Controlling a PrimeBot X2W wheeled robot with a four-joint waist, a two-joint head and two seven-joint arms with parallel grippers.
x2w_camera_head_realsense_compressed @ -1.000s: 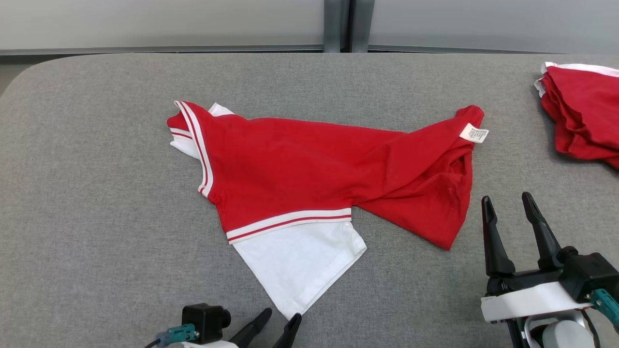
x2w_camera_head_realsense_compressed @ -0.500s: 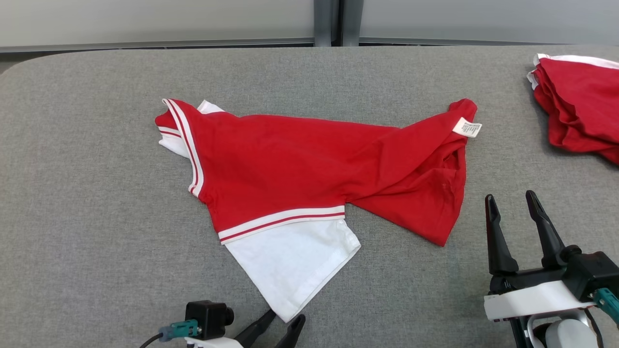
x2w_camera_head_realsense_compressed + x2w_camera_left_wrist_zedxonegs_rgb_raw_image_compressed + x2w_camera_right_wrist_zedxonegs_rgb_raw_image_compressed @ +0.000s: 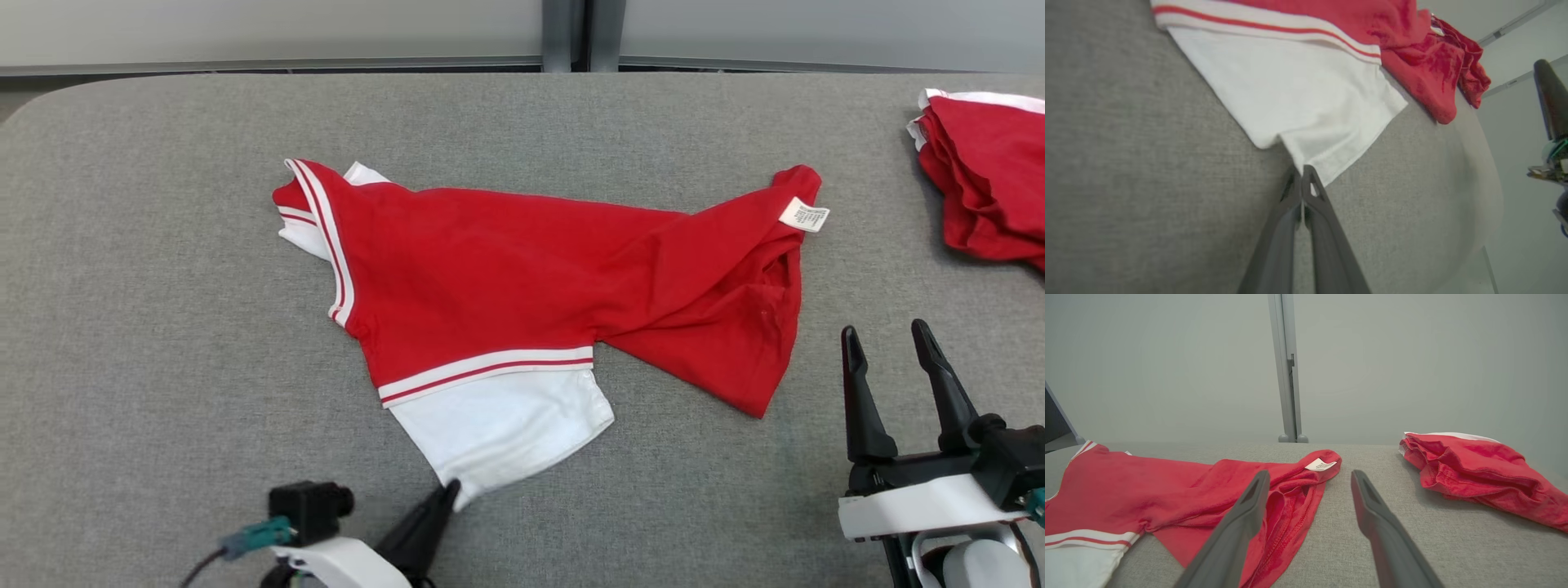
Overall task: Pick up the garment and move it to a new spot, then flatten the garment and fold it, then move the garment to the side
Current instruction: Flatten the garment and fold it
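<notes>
The red-and-white garment (image 3: 506,278) lies rumpled mid-desk (image 3: 147,327); my left tool (image 3: 447,492) is clamped on its white sleeve corner, nearest me; my right tool (image 3: 884,328) stands spread near the red hem, not touching; a second red garment (image 3: 988,188) lies heaped far right; two garments, two tools.

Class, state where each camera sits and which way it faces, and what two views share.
Head view: on the head, facing down at the grey table and garment; left jaws shut lower left, right jaws open lower right.
Left wrist view: low over the table, along the shut left jaws pinching the garment's white sleeve.
Right wrist view: low, across the table toward the wall, between the open right jaws.
Shared: head and right wrist views show the white label and second red garment.
</notes>
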